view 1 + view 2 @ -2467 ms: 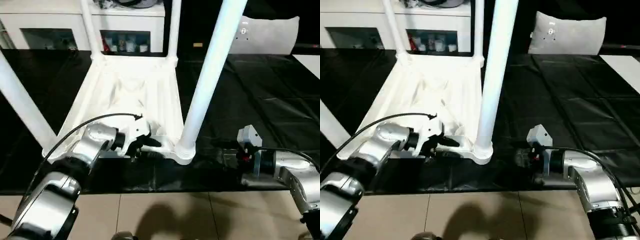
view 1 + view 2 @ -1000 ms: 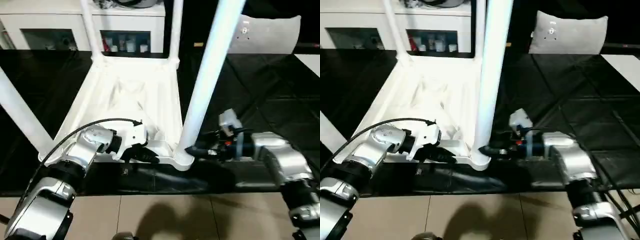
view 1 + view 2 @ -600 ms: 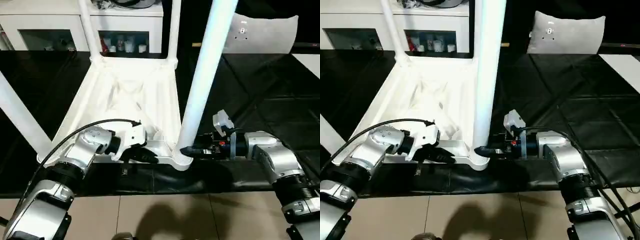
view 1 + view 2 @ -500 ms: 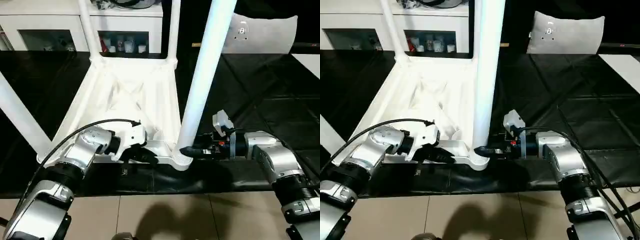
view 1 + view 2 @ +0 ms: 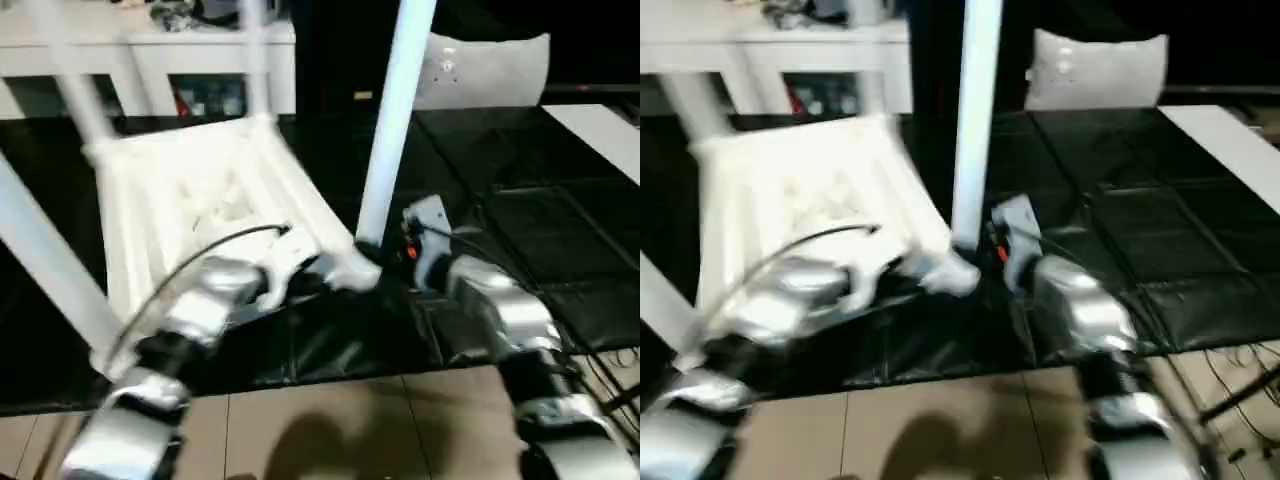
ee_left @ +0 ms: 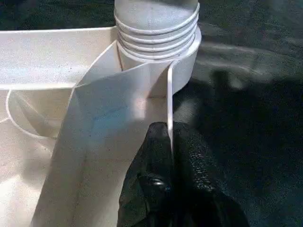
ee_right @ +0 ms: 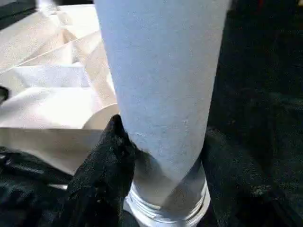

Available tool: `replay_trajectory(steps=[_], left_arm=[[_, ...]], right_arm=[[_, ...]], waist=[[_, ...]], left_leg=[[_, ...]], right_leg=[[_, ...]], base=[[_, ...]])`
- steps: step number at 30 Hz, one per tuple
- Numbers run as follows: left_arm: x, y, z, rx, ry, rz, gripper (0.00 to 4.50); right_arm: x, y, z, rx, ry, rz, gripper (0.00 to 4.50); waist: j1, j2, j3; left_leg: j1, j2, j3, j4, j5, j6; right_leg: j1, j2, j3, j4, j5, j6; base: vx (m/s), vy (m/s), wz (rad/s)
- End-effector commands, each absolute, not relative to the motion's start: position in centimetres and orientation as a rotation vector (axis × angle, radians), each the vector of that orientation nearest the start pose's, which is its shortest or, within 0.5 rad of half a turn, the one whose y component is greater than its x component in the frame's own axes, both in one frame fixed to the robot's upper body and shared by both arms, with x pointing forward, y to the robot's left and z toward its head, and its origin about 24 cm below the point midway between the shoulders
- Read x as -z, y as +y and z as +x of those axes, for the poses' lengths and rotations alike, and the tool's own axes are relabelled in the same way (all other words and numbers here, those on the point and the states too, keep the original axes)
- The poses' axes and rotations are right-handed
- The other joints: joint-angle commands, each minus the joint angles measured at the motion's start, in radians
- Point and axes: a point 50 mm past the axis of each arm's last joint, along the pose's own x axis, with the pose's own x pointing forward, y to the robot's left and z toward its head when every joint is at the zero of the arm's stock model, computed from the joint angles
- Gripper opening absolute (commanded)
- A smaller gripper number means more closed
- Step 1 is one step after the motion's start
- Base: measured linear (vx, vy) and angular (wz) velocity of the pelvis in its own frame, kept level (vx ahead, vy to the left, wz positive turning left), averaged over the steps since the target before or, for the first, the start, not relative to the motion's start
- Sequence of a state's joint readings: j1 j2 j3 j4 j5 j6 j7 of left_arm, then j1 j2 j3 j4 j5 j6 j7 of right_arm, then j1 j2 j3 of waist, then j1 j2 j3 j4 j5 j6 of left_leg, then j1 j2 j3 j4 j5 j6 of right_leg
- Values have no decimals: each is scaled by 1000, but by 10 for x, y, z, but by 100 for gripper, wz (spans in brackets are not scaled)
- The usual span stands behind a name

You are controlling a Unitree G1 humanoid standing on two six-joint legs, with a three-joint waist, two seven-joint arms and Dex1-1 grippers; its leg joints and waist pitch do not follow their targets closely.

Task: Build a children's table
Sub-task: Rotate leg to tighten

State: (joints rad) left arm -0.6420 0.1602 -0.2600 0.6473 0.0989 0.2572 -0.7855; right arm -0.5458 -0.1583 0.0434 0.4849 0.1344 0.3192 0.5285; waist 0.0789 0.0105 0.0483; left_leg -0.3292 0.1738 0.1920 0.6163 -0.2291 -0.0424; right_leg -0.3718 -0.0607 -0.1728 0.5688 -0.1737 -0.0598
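White children's table [image 5: 190,200] upturned; ribbed underside; legs up.

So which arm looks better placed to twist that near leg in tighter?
Probably the right: its pincer straddles the leg near its base, while the left pincer is shut on the tabletop rim.

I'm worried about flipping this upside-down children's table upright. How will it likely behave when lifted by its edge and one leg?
The children's table is probably light: thin ribbed plastic. Its rim wall looks thin where the left claw pinches it, so it may flex. With long legs standing up, it could tip or swing; the right claw around the smooth round leg may slip.
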Motion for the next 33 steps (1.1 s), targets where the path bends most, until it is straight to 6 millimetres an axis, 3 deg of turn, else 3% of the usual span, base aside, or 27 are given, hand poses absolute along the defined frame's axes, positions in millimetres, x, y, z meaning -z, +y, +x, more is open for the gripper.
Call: replay_trajectory(steps=[1,4,6,9,11,15,19,20,21,28,29,33], left_arm=[[-53,58,333,1062,339,346,0],[-53,61,332,1060,324,365,0],[-52,70,330,1081,313,384,0],[-51,81,325,1146,288,425,0],[-49,90,320,1214,289,426,0],[-47,98,316,1285,306,444,0],[-48,112,305,1467,333,461,0],[-48,115,304,1498,344,476,0],[-47,117,303,1528,356,490,0],[-50,121,297,1660,385,534,0],[-51,120,296,1691,385,535,0],[-54,117,294,1756,378,551,0]], right_arm=[[-48,-105,333,-673,324,8,262],[-51,-106,331,-691,295,37,298],[-55,-120,328,-716,259,50,306],[-60,-139,326,-748,231,14,341],[-65,-155,316,-879,214,-86,349],[-69,-171,308,-973,232,-117,390],[-79,-192,302,-1094,248,-176,390],[-81,-192,300,-1136,257,-164,390],[-82,-193,298,-1179,266,-150,390],[-83,-188,285,-1409,338,-140,346],[-81,-186,284,-1441,359,-138,320],[-78,-179,284,-1502,380,-116,288]], waist=[[5,0,-59],[15,-1,-65],[20,-2,-65],[31,-4,-72],[43,2,-74],[56,3,-75],[69,0,-73],[70,-5,-74],[74,-2,-74],[94,-4,-74],[95,-4,-74],[95,-7,-75]], left_leg=[[6,75,-48,-80,-176,34],[-1,82,-47,-81,-117,48],[-4,79,-44,-79,-104,60],[-17,70,-41,-75,-53,87],[-20,67,-37,-71,-23,113],[-19,76,-37,-70,-15,134],[-15,74,-33,-71,-31,128],[-15,76,-33,-71,-29,130],[-14,79,-34,-71,-26,132],[-12,82,-35,-72,-27,123],[-12,82,-35,-73,-25,118],[-12,82,-35,-73,-25,114]], right_leg=[[39,-133,78,-108,-453,11],[43,-136,91,-84,-346,-37],[45,-138,94,-80,-330,-45],[53,-134,96,-70,-291,-32],[51,-126,93,-67,-265,-17],[47,-122,90,-60,-231,-16],[45,-122,89,-67,-287,-8],[45,-122,91,-65,-285,-6],[41,-122,91,-64,-281,-9],[41,-125,91,-61,-283,-20],[41,-125,92,-62,-283,-21],[41,-125,91,-62,-290,-20]], base=[[0,0,0],[0,0,0],[0,0,0],[0,0,0],[0,0,0],[0,0,0],[0,0,0],[0,0,0],[0,0,0],[0,0,0],[0,0,0],[0,0,0]])
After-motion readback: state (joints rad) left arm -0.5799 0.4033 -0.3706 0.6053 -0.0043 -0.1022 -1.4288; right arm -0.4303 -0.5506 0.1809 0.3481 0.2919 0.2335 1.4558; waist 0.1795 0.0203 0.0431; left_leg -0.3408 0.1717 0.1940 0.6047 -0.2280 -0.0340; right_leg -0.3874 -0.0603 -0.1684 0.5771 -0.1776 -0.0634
